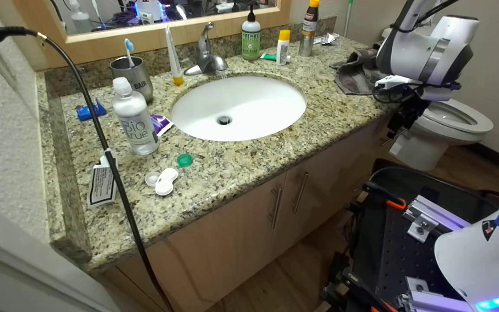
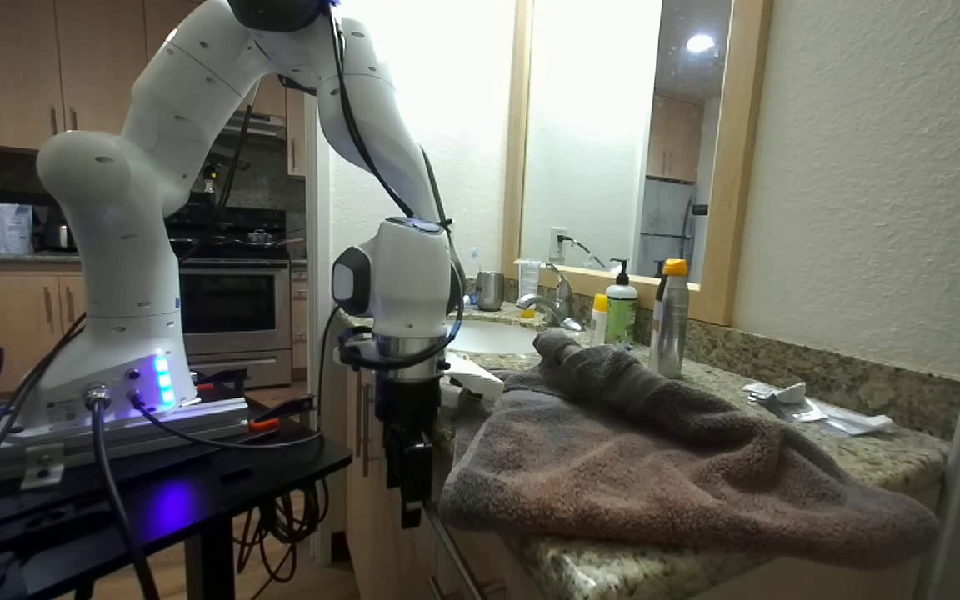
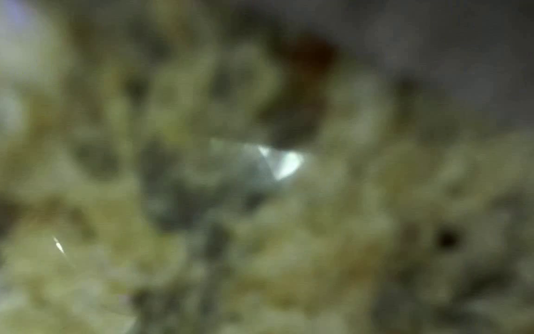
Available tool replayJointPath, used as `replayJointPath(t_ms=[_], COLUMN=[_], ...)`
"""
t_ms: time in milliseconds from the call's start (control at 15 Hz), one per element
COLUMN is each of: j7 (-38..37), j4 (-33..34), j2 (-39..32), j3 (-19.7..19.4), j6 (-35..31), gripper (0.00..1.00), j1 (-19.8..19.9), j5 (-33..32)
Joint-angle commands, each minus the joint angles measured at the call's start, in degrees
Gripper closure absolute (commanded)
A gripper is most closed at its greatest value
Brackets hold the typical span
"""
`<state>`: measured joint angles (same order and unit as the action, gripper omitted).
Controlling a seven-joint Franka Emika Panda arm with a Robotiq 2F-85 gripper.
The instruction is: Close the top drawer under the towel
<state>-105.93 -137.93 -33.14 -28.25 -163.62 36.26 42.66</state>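
A towel [image 2: 630, 475] lies on the speckled counter [image 1: 249, 158] near the toilet [image 1: 446, 134] — fingers [image 2: 416, 482] clenched or released, I cannot tell.

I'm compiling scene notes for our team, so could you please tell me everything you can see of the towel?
The towel is grey with a brownish tint, its thick, fuzzy pile looking like terry cloth. It lies crumpled on the speckled, stone-looking counter, with a thick fold heaped on top and a flatter, rumpled part overhanging the counter's edge. Whether the robot's white wrist part, close beside it in an exterior view, touches it cannot be told.
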Motion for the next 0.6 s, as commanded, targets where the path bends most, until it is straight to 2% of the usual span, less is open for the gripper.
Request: replayJointPath(t_ms=[0,67,200,333,533], j7=[2.7,3.8,10.3,16.8,22.5], j4=[1.0,1.1,-0.5,-2.2,-3.9], j2=[1.9,2.1,4.1,6.8,9.9], j3=[2.6,2.3,2.6,1.4,-4.4], j6=[-0.4,0.1,-0.9,0.6,5.3], gripper=[0.00,0.00,0.00,0.00,0.00], j1=[2.8,2.6,3.3,3.6,1.9], j5=[3.6,2.9,1.7,0.0,-7.2])
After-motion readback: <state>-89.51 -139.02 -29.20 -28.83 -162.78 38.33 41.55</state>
